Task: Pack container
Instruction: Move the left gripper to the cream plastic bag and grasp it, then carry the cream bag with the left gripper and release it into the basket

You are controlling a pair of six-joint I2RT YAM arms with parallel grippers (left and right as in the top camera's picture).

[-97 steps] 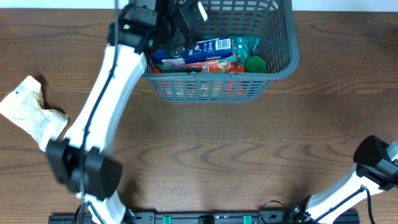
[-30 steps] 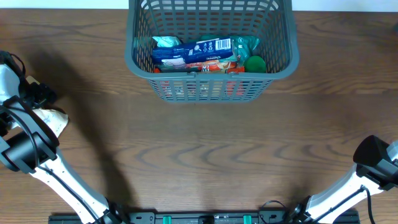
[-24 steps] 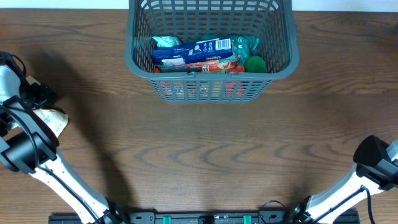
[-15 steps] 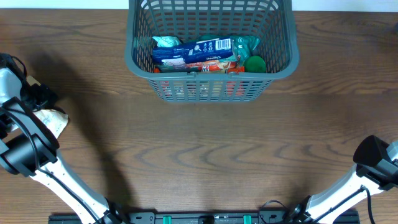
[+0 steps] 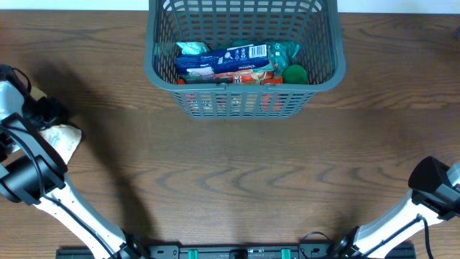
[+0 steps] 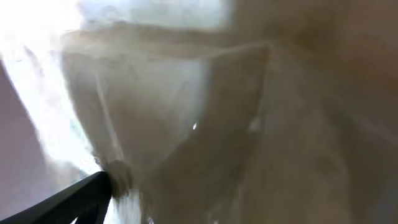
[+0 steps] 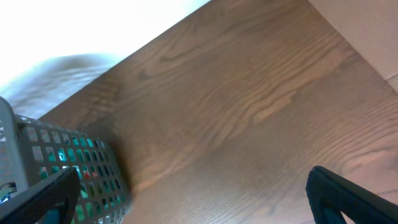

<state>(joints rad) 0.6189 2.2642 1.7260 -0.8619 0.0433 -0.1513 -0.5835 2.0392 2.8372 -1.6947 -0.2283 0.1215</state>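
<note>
The grey container (image 5: 327, 72) stands at the table's far middle with several grocery packets (image 5: 230, 61) inside. At the far left lies a crumpled cream bag (image 5: 63, 140). My left gripper (image 5: 50, 122) is down on its middle. The bag (image 6: 205, 124) fills the left wrist view, and one dark finger (image 6: 81, 200) stands wide at the bag's left side, touching it; the other finger is hidden. My right gripper (image 7: 196, 190) hangs open over bare wood, and the container's corner (image 7: 62, 162) shows to its left.
The left arm's elbow (image 5: 25, 180) sits near the table's left edge. The right arm (image 5: 435, 187) rests at the front right corner. A brown wooden tabletop (image 5: 237, 173) stretches between the container and the arms.
The left arm swung from over the container to the far-left bag. Over the last second it settled onto the bag, which shifted slightly. The right arm is still.
</note>
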